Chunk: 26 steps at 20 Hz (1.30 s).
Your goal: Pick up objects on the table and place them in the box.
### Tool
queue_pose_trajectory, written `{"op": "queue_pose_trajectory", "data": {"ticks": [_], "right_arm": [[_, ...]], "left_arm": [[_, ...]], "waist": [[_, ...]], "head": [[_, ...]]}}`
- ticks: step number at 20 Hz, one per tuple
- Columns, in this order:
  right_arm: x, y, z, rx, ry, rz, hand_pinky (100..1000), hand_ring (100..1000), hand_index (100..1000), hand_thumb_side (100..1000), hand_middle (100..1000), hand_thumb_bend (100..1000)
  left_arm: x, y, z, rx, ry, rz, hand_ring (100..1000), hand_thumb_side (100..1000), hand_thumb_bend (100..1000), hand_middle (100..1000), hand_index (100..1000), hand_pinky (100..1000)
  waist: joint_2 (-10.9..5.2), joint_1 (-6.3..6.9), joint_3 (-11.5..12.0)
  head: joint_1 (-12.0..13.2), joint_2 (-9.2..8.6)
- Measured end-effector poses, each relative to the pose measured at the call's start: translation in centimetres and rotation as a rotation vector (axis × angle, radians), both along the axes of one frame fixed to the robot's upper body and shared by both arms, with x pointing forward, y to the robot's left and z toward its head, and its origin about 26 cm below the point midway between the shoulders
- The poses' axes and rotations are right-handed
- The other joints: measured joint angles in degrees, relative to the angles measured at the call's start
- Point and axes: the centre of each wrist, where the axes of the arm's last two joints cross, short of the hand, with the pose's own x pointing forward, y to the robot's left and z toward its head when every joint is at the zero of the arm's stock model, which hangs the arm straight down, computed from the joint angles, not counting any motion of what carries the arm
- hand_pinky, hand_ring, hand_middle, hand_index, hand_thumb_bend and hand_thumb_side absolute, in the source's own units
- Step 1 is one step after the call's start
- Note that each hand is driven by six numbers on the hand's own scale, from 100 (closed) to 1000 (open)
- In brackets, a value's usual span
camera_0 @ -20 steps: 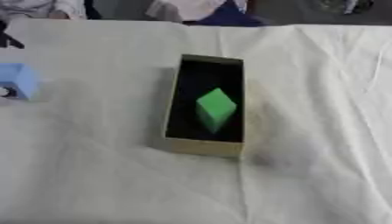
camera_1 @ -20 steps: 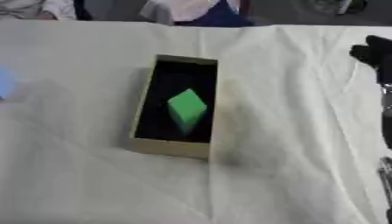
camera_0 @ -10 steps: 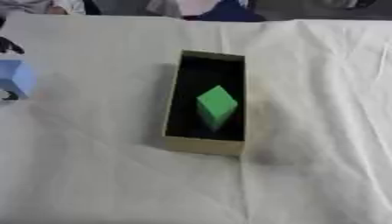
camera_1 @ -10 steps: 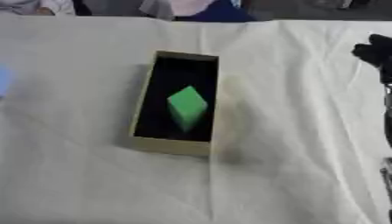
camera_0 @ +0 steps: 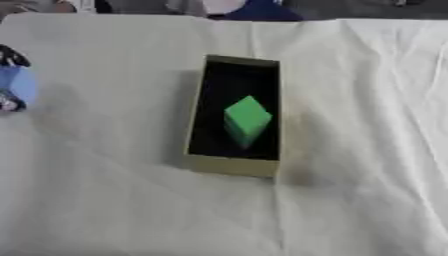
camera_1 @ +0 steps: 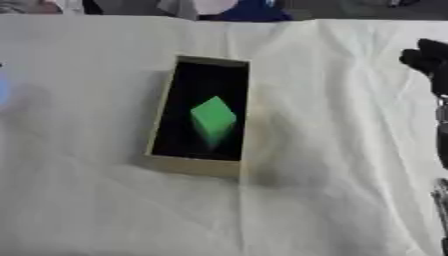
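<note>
An open tan cardboard box (camera_0: 229, 166) with a dark inside lies in the middle of the white cloth. A green block (camera_0: 246, 119) sits in it, flat on one face. At the far left edge my left hand (camera_0: 9, 56) is shut on a light blue object (camera_0: 17, 85), with black fingers above and below it; most of the hand is out of view. In the right eye view my right hand (camera_1: 427, 59) stands at the right edge, well away from the box, fingers relaxed and holding nothing.
A white wrinkled cloth (camera_0: 131, 210) covers the whole table. People's clothing (camera_0: 249, 9) shows along the far edge. The cloth stretches bare on both sides of the box and in front of it.
The left hand has come down around the blue object. The box, the green block and the right hand stay where they were.
</note>
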Motion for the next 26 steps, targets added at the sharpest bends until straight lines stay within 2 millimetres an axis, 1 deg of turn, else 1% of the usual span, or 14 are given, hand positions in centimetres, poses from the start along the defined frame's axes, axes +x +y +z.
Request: {"op": "queue_pose_trajectory", "data": {"ticks": [2, 6, 10, 13, 16, 20, 22, 24, 26], "right_arm": [[0.0, 0.0, 0.0, -0.001, 0.001, 0.000, 839, 802, 839, 909, 652, 100], [0.0, 0.0, 0.0, -0.002, 0.004, 0.000, 840, 803, 839, 909, 652, 100], [0.0, 0.0, 0.0, -0.002, 0.005, 0.000, 840, 803, 839, 907, 652, 100], [0.0, 0.0, 0.0, -0.002, 0.006, 0.000, 841, 803, 839, 906, 653, 100], [0.0, 0.0, -0.1, -0.002, 0.007, -0.001, 841, 803, 839, 903, 653, 100], [-0.1, -0.1, -0.2, -0.002, 0.010, -0.002, 841, 803, 840, 898, 654, 100], [-0.1, -0.1, -0.2, -0.002, 0.009, -0.001, 841, 803, 840, 894, 655, 100], [-0.1, -0.1, -0.1, -0.001, 0.006, 0.000, 841, 804, 840, 893, 655, 100], [-0.1, -0.1, -0.1, 0.000, 0.003, 0.004, 842, 804, 840, 892, 655, 100]], "left_arm": [[0.0, 0.0, 0.0, -0.004, -0.016, 0.005, 663, 100, 277, 631, 733, 598], [0.0, 0.0, 0.1, -0.001, -0.035, 0.012, 638, 100, 283, 608, 713, 562], [0.0, -0.3, 0.4, 0.006, -0.051, -0.003, 640, 100, 282, 612, 716, 564], [0.1, -1.2, 1.4, 0.028, -0.066, -0.050, 649, 100, 296, 620, 722, 574], [0.0, -2.7, 2.9, 0.071, -0.085, -0.122, 655, 100, 322, 626, 725, 581], [-0.2, -5.9, 5.6, 0.142, -0.132, -0.254, 660, 100, 327, 630, 728, 587], [-0.5, -8.0, 7.2, 0.172, -0.163, -0.334, 663, 100, 319, 633, 732, 592], [-0.8, -10.6, 8.4, 0.191, -0.193, -0.423, 666, 100, 309, 635, 735, 594], [-1.2, -13.7, 9.5, 0.200, -0.222, -0.524, 667, 100, 297, 636, 737, 596]], "waist": [[0.00, 0.00, 0.00], [-0.02, 0.01, 0.00], [-0.18, 0.01, 0.01], [-0.45, 0.01, 0.12], [-0.65, 0.03, 0.16], [-1.11, 0.06, 0.20], [-1.25, 0.07, 0.20], [-1.47, 0.07, 0.19], [-1.53, 0.08, 0.13]], "head": [[-0.28, 0.00], [-0.66, 0.00], [-1.24, 0.00], [-1.60, 0.00], [-1.88, 0.00], [-2.17, 0.00], [-2.24, 0.00], [-2.24, 0.00], [-2.24, 0.00]]}}
